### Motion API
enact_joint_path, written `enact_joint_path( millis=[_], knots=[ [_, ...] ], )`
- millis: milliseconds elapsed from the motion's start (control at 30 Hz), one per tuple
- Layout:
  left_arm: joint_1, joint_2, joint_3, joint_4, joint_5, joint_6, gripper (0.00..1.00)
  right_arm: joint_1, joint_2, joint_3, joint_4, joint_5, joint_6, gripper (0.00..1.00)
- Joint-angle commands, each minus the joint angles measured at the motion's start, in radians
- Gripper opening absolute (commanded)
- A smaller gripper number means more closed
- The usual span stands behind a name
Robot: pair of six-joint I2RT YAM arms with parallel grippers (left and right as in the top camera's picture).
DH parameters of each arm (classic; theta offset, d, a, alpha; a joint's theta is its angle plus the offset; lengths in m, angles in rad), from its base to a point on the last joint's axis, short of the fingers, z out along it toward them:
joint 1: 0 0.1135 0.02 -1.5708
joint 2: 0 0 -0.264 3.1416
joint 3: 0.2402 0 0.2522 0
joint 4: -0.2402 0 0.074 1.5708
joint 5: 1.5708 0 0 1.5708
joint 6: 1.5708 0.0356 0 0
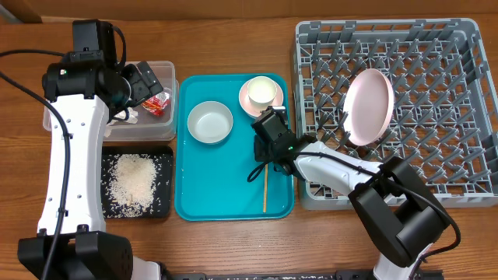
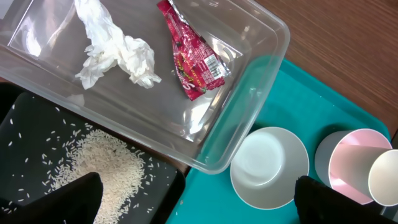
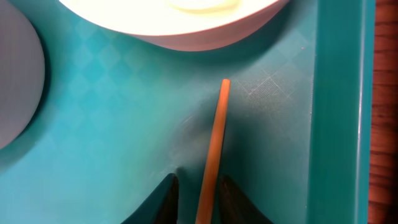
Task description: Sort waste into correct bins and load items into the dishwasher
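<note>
We see the clear tub point(image 2: 261, 68) holding the crumpled tissue point(image 2: 115, 53) and the red wrapper point(image 2: 193, 62), and the left end effector point(image 2: 199, 202) hangs above its near corner with fingers spread wide and holding nothing. Just beside the tub, the black tray point(image 1: 162, 204) carries a heap of rice point(image 1: 134, 180) with stray grains around it. The teal tray point(image 1: 226, 187) sits between these bins and the dish rack point(image 1: 389, 25), close to both. It holds the bowl point(image 1: 210, 122), the saucer point(image 1: 245, 99) with the cup point(image 1: 263, 92) on it, and a chopstick point(image 3: 214, 137). The chopstick lies along the tray's right wall, its far end near the saucer's rim. The right end effector point(image 3: 200, 202) has a finger close on either side of it, and we cannot tell whether they press it. Bare teal floor shows in front of the bowl. The pink plate point(image 1: 368, 106) stands tilted among the rack's pegs.
</note>
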Motion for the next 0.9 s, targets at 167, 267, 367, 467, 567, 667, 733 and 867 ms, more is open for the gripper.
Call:
enact_joint_path(
  millis=[167,267,367,467,567,667,733,867],
  knots=[
    [-0.006,-0.005,0.008,0.0,-0.01,0.022,1.0,0.001,0.028,-0.006,-0.006,-0.002,0.005,0.18],
    [-0.006,-0.005,0.008,0.0,-0.01,0.022,1.0,0.001,0.028,-0.006,-0.006,-0.002,0.005,0.17],
    [-0.006,-0.005,0.008,0.0,-0.01,0.022,1.0,0.001,0.028,-0.006,-0.006,-0.002,0.005,0.14],
    [-0.006,-0.005,0.008,0.0,-0.01,0.022,1.0,0.001,0.028,-0.006,-0.006,-0.002,0.005,0.12],
    [-0.006,-0.005,0.008,0.0,-0.01,0.022,1.0,0.001,0.028,-0.006,-0.006,-0.002,0.005,0.12],
    [-0.006,-0.005,0.008,0.0,-0.01,0.022,1.0,0.001,0.028,-0.006,-0.006,-0.002,0.005,0.11],
    [-0.006,-0.005,0.008,0.0,-0.01,0.022,1.0,0.001,0.028,-0.006,-0.006,-0.002,0.005,0.11],
    [-0.006,-0.005,0.008,0.0,-0.01,0.022,1.0,0.001,0.028,-0.006,-0.006,-0.002,0.005,0.05]
  ],
)
